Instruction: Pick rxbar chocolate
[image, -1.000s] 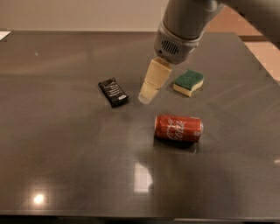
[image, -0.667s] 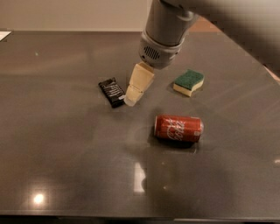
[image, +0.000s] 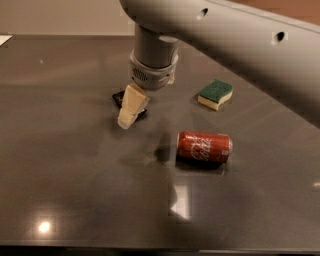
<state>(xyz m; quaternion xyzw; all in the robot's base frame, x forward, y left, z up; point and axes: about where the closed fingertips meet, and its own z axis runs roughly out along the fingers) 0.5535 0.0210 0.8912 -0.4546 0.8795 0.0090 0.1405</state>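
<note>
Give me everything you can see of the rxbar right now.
The rxbar is a small, flat bar in a black wrapper, lying flat on the dark table, left of the sponge and up-left of the can. Only its far-left end and a sliver of its near-right edge show. The gripper is over its middle and hides the rest, any lettering included. Whether the gripper touches it cannot be told.

Polished dark table (image: 75, 190), glossy with lamp glare.
Matt cream plastic on the gripper (image: 133, 106) over the black-wrappered rxbar chocolate (image: 119, 97); smooth grey arm casing (image: 225, 35); shiny red metal soda can (image: 204, 147); rough green-topped foam sponge (image: 215, 93).
</note>
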